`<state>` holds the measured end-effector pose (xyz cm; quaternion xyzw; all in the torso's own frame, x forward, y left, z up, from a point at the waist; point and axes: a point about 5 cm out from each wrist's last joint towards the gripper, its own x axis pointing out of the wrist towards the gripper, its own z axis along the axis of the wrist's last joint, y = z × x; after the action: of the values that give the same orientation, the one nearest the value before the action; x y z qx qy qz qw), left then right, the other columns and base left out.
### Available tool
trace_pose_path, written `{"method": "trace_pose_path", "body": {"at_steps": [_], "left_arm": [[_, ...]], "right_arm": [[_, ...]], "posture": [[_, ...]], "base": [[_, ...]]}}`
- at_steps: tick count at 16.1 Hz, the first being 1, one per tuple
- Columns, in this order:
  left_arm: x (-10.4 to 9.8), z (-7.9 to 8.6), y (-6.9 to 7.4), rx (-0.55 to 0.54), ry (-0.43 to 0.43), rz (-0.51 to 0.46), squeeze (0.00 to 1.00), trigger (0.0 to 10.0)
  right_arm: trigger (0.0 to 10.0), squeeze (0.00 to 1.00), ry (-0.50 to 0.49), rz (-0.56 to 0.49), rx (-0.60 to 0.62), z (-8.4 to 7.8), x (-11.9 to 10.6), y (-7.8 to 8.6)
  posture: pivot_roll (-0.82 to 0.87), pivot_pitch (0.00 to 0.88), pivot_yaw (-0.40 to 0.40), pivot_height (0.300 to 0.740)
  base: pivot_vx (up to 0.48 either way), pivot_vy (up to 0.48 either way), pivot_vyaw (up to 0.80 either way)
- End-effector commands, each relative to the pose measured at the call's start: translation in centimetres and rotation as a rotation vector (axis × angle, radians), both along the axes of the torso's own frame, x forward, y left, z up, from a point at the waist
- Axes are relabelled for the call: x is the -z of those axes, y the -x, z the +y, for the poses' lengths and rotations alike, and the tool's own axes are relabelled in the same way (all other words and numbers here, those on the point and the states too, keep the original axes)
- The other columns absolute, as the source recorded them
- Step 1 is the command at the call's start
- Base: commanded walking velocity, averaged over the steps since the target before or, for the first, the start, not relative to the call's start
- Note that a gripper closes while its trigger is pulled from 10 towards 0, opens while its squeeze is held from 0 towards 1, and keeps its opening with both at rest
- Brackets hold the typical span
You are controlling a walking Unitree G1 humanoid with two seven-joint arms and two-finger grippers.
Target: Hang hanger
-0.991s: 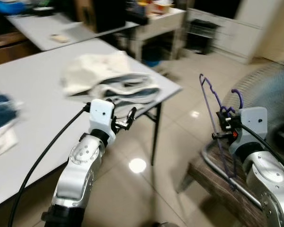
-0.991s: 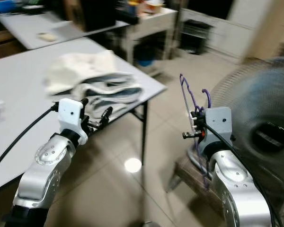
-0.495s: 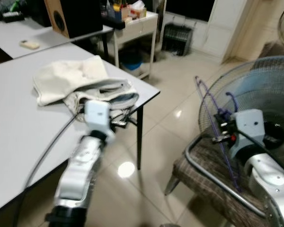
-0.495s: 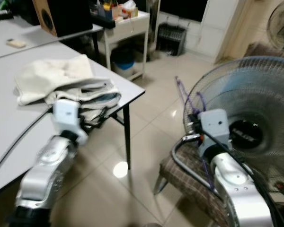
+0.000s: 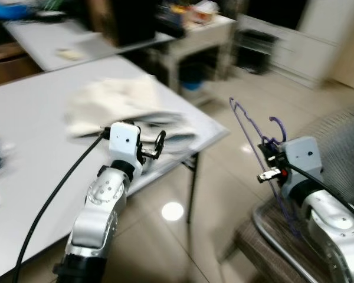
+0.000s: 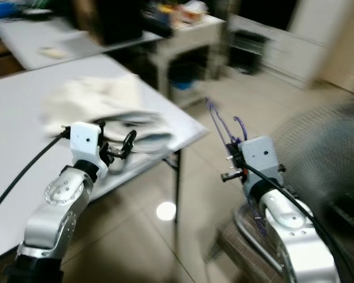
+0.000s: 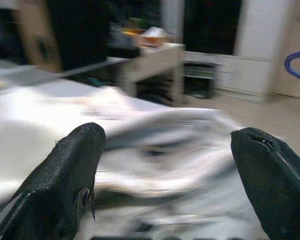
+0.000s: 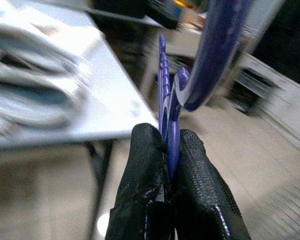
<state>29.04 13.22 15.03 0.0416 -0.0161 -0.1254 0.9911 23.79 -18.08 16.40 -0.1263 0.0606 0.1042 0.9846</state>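
Blurred by the robot's own motion, the head views take in a tiled floor with a bright ceiling reflection, a white table carrying a rumpled pile of pale clothing, and cluttered desks further back.

The right gripper has its 2 black fingers pressed together on the purple hanger, pinching the wire just below the hook. Above the fingers the hook curls over; the rest of the thin frame runs up and away from the gripper on one side and trails down past the silver forearm on the other. Below and behind this gripper sits a chair with a metal tube frame and a checked seat.

The left gripper is raised in front of the table edge, its fingers spread wide with nothing between them; the clothing pile lies just beyond its fingertips.

Judging by the task, this is the carrying step: the hanger is secured and being transported, and no rail, rod or hook to receive it can be made out from these pictures. The next move likely calls for finding that hanging place, bringing the right gripper up beside it with the hook opening facing the bar, then lowering the hook over before releasing.
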Motion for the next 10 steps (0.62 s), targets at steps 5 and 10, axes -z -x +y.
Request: {"method": "trace_pose_path", "body": {"at_steps": [5,10], "left_arm": [[0.6,0.3,-0.5,0.084,-0.035,0.056,0.0,10.0],[1.3,2.3,-1.2,0.147,-0.214,0.105,0.0,10.0]], "right_arm": [[10.0,0.0,-0.016,-0.054,0.028,-0.1,-0.8,0.1],[10.0,0.0,-0.03,-0.062,0.042,-0.1,-0.8,-0.1]], "posture": [[-0.23,0.0,0.003,0.74],[-0.24,0.0,0.025,0.74]], "base": [[0.174,0.0,0.0],[0.0,0.0,0.0]]}}
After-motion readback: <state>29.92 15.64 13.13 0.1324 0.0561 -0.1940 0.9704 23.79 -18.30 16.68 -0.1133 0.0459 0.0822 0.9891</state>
